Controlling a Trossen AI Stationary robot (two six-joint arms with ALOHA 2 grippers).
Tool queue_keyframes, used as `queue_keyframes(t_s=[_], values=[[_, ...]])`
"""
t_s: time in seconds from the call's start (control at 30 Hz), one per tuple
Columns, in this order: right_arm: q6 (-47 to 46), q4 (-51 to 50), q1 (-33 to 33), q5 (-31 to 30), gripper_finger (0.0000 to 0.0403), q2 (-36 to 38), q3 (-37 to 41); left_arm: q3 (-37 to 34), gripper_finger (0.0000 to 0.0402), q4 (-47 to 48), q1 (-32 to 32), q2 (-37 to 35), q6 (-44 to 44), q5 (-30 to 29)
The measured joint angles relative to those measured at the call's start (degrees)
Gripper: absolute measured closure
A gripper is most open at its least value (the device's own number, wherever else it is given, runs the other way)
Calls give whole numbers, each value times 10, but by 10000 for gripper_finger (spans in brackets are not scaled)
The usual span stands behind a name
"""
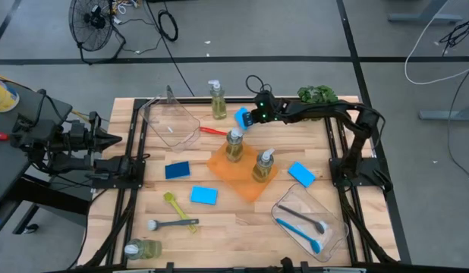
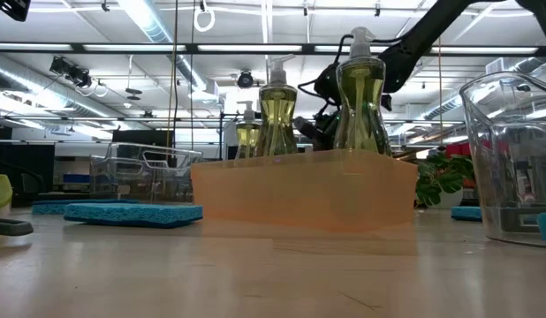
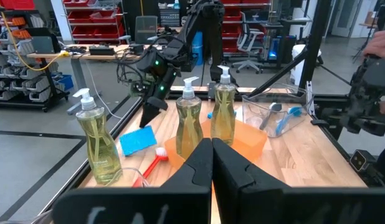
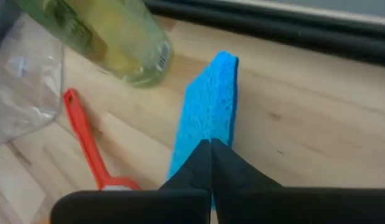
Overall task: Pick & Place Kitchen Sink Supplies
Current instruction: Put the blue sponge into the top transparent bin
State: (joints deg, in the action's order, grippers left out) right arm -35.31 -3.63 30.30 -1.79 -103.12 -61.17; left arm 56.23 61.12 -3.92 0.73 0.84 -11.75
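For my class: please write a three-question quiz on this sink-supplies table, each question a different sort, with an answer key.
1. True or false: the right tool is shut on a blue sponge.
2. How many soap bottles stand in the orange tray? A) one B) two C) four
3. Fill in: the blue brush lies inside the clear ____ near the right front corner.

Key
1. True: the right wrist view shows the sponge pinched on edge between the shut fingers.
2. B: one bottle and a second bottle; another stands by the back edge and one lies on its side at the front left.
3. bin.
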Motion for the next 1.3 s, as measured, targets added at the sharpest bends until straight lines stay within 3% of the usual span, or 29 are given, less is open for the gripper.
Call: queue_keyframes(t_s=[0.43,0.63,1.0,1.13,1.3], values=[[33,-6,1,-1,392,26,0,0,399,0,0,0,0,0],[60,-18,-6,34,316,9,0,0,399,0,0,0,0,0],[435,-56,-45,-37,138,8,0,0,399,0,0,0,0,0],[476,-59,-56,-32,108,7,7,0,399,0,0,0,0,0],[536,-17,-62,-18,104,7,40,0,399,0,0,0,0,0]])
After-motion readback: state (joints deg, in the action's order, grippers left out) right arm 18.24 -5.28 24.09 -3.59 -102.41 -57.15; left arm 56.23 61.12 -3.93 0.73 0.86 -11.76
